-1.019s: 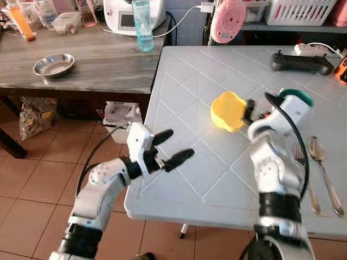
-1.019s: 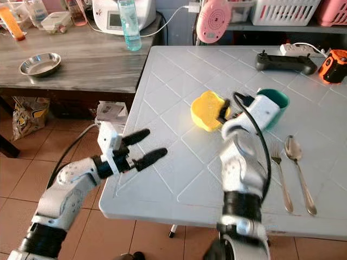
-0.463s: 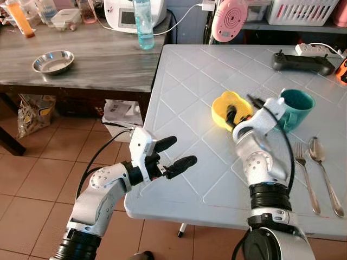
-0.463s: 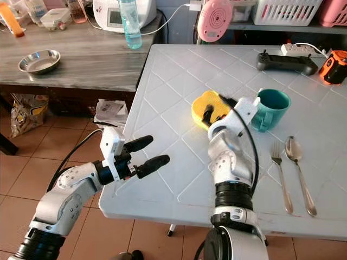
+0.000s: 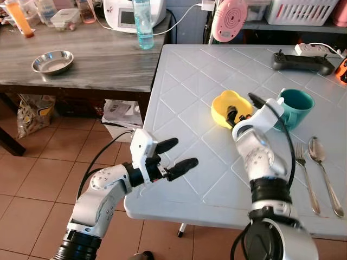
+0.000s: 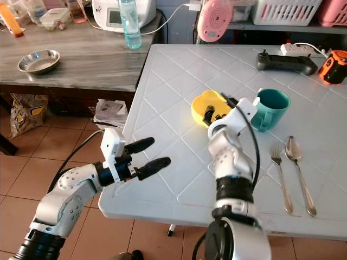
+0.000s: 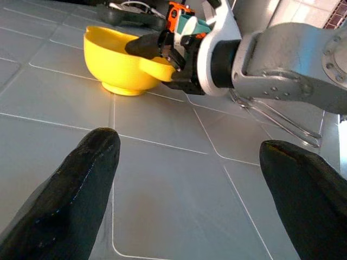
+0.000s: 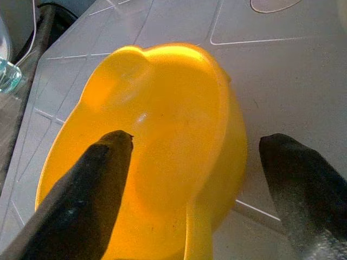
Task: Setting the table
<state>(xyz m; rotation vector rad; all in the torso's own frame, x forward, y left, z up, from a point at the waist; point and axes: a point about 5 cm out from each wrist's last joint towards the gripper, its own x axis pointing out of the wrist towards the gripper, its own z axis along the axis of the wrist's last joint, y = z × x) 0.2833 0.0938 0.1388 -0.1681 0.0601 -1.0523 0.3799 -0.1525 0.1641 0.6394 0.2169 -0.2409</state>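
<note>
The yellow bowl (image 5: 227, 106) sits upright on the white table (image 5: 184, 97), roughly at the middle of the tabletop, and the right hand (image 5: 234, 115) is at its near rim, at about 6 o'clock of the bowl. In the right wrist view one black finger (image 8: 87, 189) reaches over the rim into the bowl's hollow while the other (image 8: 298, 179) stands outside its wall, so the rim lies between them with a plain gap on either side; the hand is spread and not clenched on the bowl. In the left wrist view the bowl rests flat on the table with the right hand's fingers at its edge. At 3 o'clock of the bowl, just beside it, stands a teal mug (image 5: 295, 105). At about 4 o'clock, nearer the robot's edge of the table, a fork (image 5: 304, 173) and a spoon (image 5: 323, 168) lie side by side. A black controller (image 5: 301, 62) lies far off at 1 o'clock, near the table's back edge. The left hand (image 5: 173, 156) hovers at 7 o'clock of the bowl, well apart from it, over the table's near left corner, its two fingers spread and grasping nothing. Beyond the table's left edge stands a grey wooden table (image 5: 97, 59) with a steel dish (image 5: 52, 62) and a clear bottle (image 5: 143, 24).
</note>
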